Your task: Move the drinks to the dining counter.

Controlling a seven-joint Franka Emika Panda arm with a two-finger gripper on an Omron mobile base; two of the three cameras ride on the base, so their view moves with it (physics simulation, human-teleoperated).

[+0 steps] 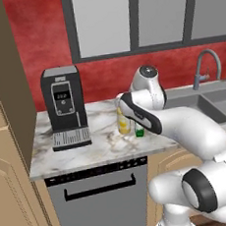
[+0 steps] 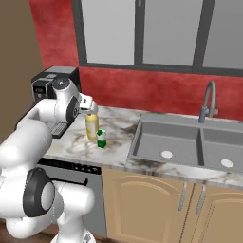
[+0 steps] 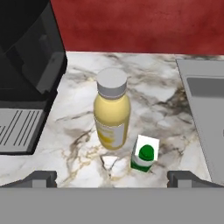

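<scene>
gripper (image 3: 112, 177): jaws spread wide, nothing pinched, held above the bottle
bottle (image 3: 112, 109): upright on worktop (image 3: 166, 109), right of coffee machine (image 3: 26, 78)
green carton (image 3: 144, 154): just beside bottle, on the side toward the sink (image 2: 187, 144)
blue carton: not located

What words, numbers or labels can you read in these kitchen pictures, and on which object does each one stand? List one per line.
Coffee machine: its small display shows pale marks, too blurred to read.
Yellow bottle: a pale label band, no legible text.
Green-and-white carton: a green round mark, no readable words.
Nothing else in the pictures carries writing, so no text can be quoted.
</scene>
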